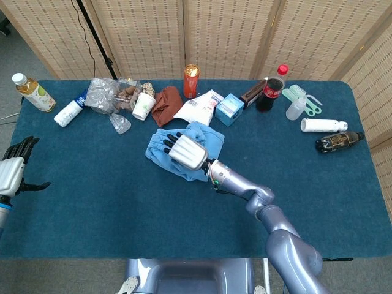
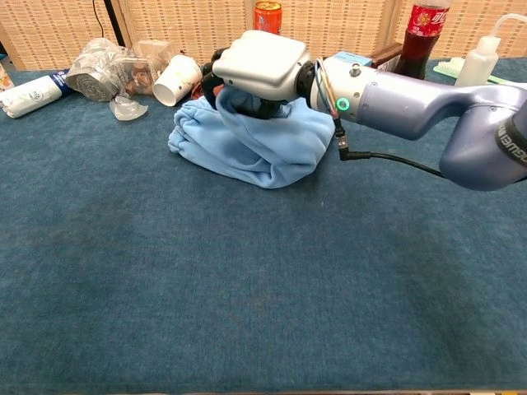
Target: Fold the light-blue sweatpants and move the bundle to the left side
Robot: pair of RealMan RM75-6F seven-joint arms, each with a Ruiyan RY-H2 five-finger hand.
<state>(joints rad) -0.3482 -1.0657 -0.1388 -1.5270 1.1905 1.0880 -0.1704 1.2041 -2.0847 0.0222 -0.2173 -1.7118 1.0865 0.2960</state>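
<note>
Light-blue sweatpants of soft fleece: doubled over into a rumpled bundle on the dark blue carpeted worktop, a little left of its centre and towards the back, the gathered elastic end pointing left. Right hand, white-backed with black fingers: lies over the top of the bundle with its fingers curled down into the cloth, gripping a fold of it; the fabric drapes from under the palm in the chest view, and the grey forearm runs off to the right. Left hand: at the far left edge of the worktop in the head view only, well apart from the sweatpants, fingers spread and holding nothing. Behind the bundle, in a row along the back: a clear crumpled plastic bag, a white paper cup on its side, a rust-brown cloth just beside the sweatpants, an orange drinks can, a white pouch, a small light-blue carton, and a dark cola bottle with a red cap. Far left: a yellow-tea bottle and a white bottle lying flat.
</note>
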